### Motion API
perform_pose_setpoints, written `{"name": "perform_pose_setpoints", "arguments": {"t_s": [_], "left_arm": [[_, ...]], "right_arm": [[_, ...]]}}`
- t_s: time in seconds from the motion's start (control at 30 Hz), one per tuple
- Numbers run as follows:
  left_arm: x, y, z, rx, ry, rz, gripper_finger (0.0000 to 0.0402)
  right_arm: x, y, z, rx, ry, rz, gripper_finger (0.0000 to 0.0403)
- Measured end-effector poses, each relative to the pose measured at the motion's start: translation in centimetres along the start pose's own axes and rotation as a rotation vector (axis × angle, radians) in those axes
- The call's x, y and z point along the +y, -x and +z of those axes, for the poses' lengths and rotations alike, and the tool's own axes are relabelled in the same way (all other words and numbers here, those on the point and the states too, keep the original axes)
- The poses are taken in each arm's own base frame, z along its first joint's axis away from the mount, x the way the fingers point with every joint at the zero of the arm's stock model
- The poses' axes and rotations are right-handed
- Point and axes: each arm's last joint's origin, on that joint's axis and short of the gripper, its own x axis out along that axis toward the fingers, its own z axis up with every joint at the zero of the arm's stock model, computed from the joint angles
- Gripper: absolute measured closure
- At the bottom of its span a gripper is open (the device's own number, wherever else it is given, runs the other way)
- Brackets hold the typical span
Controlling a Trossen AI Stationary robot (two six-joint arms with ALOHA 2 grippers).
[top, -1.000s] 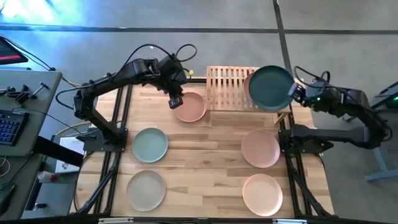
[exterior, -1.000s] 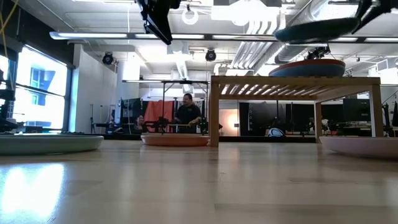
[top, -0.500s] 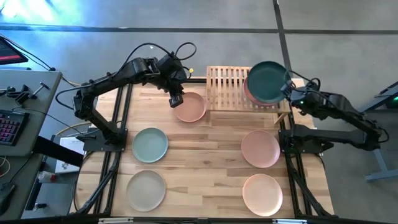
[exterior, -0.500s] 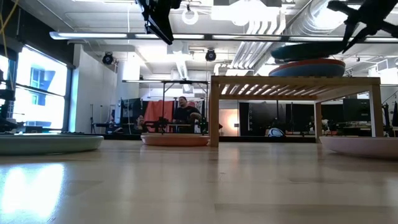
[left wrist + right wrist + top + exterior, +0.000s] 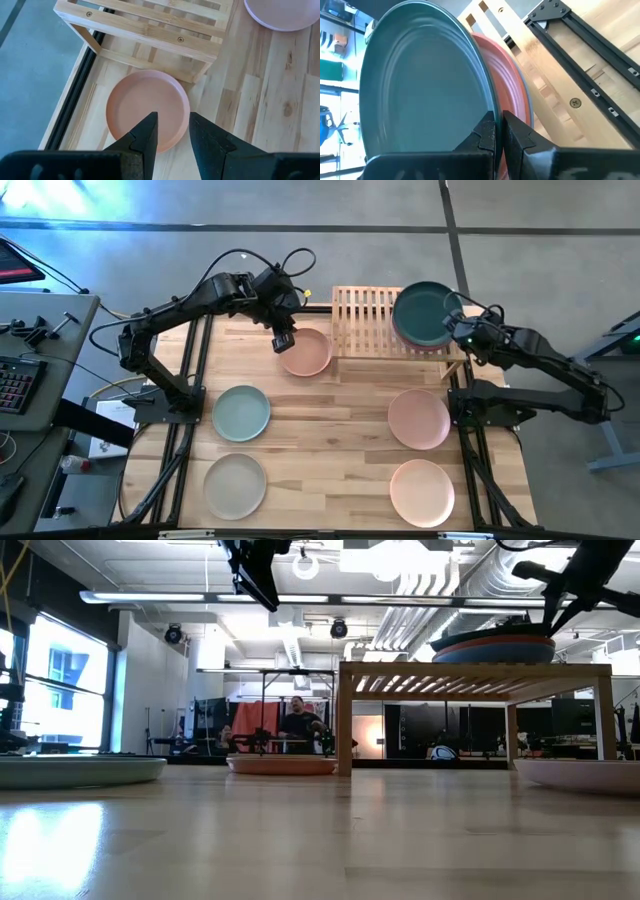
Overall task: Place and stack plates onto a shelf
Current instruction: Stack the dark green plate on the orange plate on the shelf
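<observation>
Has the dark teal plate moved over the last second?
Yes. The dark teal plate, pinched by the right gripper, has moved left over the shelf and down onto the red-orange plate.

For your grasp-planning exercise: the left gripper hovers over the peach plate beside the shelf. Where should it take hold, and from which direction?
Grip the peach plate by its raised rim, coming down from above on the edge away from the shelf. It lies flat on the table, so only the rim offers an edge for the open left gripper.
</observation>
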Motion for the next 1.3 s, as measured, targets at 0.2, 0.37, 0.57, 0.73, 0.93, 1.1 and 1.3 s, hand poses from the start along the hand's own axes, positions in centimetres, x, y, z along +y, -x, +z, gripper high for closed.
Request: {"name": "perform_pose_setpoints", "arguments": {"t_s": [0.2, 0.37, 0.57, 0.73, 0.93, 1.1, 1.3], "left_arm": [[0.0, 0.0, 0.0, 0.0, 0.0, 0.0, 0.03], [0.0, 0.0, 0.0, 0.0, 0.0, 0.0, 0.03], [0.0, 0.0, 0.0, 0.0, 0.0, 0.0, 0.03], [0.0, 0.0, 0.03, -0.003, 0.0, 0.0, 0.03], [0.02, 0.0, 0.17, -0.017, 0.0, 0.002, 0.03], [0.02, 0.0, 0.16, -0.017, 0.003, 0.002, 0.03], [0.02, 0.0, 0.16, -0.016, 0.003, 0.002, 0.03]], "right_arm": [[-0.03, 0.01, 0.05, -0.003, 0.005, -0.001, 0.0403], [-0.08, 0.0, 0.07, -0.009, 0.026, -0.007, 0.0399], [-0.06, 0.02, 0.12, -0.021, 0.034, -0.004, 0.0354], [0.06, 0.03, 0.12, -0.024, 0.026, 0.007, 0.0308], [-0.1, 0.24, 0.04, 0.059, 0.057, 0.019, 0.0285], [-0.48, 0.65, 0.22, 0.103, 0.049, 0.041, 0.0284], [-0.77, 0.97, 0.18, 0.191, 0.057, 0.056, 0.0284]]}}
